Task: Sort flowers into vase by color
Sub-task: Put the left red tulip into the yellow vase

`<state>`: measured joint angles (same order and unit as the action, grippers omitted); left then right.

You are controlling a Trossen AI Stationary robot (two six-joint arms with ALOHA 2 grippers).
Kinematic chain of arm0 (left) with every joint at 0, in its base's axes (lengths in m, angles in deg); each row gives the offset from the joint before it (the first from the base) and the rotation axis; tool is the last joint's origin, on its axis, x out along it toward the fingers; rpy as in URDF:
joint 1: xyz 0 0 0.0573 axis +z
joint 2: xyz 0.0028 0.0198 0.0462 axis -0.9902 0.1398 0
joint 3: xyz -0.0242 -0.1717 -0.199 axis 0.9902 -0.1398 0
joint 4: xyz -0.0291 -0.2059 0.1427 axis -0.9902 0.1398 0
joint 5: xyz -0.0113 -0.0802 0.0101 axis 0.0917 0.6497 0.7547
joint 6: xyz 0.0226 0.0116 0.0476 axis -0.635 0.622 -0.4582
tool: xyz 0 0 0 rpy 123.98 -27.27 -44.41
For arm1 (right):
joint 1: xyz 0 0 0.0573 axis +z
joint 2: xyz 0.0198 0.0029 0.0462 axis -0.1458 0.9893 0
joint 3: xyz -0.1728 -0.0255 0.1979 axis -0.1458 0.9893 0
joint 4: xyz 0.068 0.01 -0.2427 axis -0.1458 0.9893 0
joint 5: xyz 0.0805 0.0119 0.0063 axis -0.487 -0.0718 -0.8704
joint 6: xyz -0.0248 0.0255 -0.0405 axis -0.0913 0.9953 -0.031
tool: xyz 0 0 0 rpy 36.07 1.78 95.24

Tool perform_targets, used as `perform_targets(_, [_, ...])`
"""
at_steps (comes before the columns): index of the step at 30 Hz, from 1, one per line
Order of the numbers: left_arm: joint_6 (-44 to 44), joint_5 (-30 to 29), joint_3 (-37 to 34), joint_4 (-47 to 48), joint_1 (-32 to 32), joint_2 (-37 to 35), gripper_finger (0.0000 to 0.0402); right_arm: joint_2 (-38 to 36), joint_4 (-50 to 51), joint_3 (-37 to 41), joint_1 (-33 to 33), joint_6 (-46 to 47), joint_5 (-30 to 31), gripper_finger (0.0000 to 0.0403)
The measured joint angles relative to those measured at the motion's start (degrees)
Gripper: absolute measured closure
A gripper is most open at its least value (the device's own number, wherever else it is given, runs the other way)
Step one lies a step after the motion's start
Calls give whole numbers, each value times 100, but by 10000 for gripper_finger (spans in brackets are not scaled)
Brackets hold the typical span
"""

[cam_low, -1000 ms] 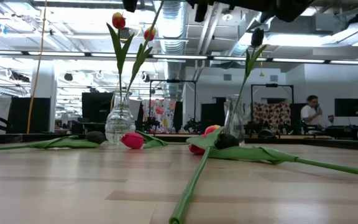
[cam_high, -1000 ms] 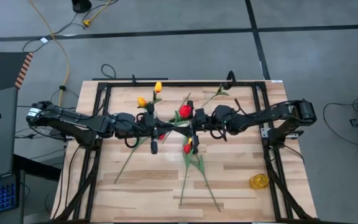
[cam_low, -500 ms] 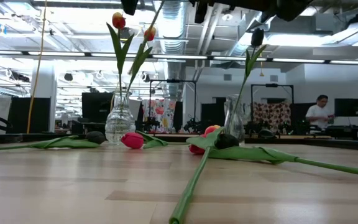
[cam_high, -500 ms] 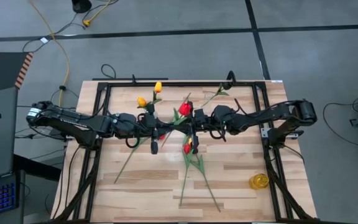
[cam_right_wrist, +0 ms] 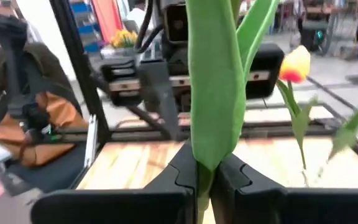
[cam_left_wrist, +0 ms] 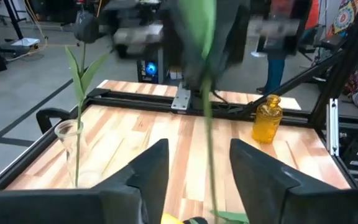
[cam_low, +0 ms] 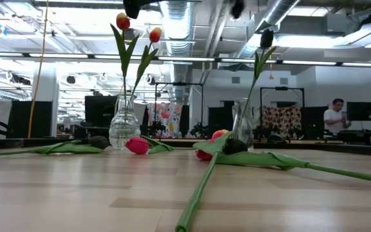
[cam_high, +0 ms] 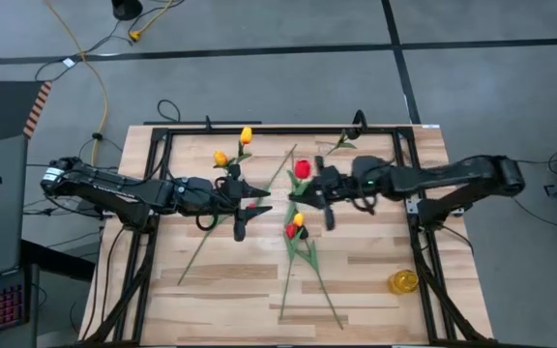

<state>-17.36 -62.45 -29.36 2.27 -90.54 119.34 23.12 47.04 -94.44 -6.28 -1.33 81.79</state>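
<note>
My right gripper [cam_high: 309, 196] is shut on a red tulip [cam_high: 303, 169] held above the middle of the table. My left gripper [cam_high: 249, 203] faces it from the left, open. In the left wrist view the tulip's thin stem [cam_left_wrist: 209, 143] runs between my left gripper's [cam_left_wrist: 197, 152] fingers with a gap on each side. Two yellow tulips [cam_low: 153, 33] stand in a glass vase [cam_low: 123, 125]. A near-black tulip [cam_low: 266, 37] stands in a second vase [cam_low: 240, 129]. More tulips [cam_high: 294, 228] lie flat on the boards. My right gripper pinches the red tulip's stem together with a broad green leaf [cam_right_wrist: 197, 163] between its two fingers. The fingers come level from the table's right and lie across the stem. The tulip is lifted clear of the table, its leaf rising above the fingers.
A yellow bottle [cam_high: 403, 281] stands near the table's right front corner. Long stems [cam_low: 198, 187] and red and dark heads [cam_low: 137, 145] lie on the boards in front of the vases. A black frame [cam_high: 162, 145] rims the table. A person [cam_low: 335, 119] stands far behind.
My right gripper has drawn back toward the table's right edge, carrying the red tulip with it. My left gripper has stayed in place and let go of the stem, which now stands free between its fingers.
</note>
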Motion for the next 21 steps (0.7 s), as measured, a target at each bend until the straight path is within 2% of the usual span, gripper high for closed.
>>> perform_targets(3, [2,-2,0,32,0,0,233,-653,842,0,326,135,433,357])
perform_targets(5, [-2,-3,0,44,0,0,233,-1086,1414,2,656,234,953,357])
perform_targets(11, [5,-3,0,131,0,0,232,-2131,2637,0,2163,871,3197,357])
perform_targets(13, [13,-1,0,135,1,0,232,-2357,2956,2,2706,1208,3731,357])
perform_targets(17, [13,1,0,137,2,0,232,-2685,3354,1,3658,1848,4210,357])
perform_targets(21, [13,-1,-1,135,2,0,232,-2935,3609,2,4375,2151,4233,357])
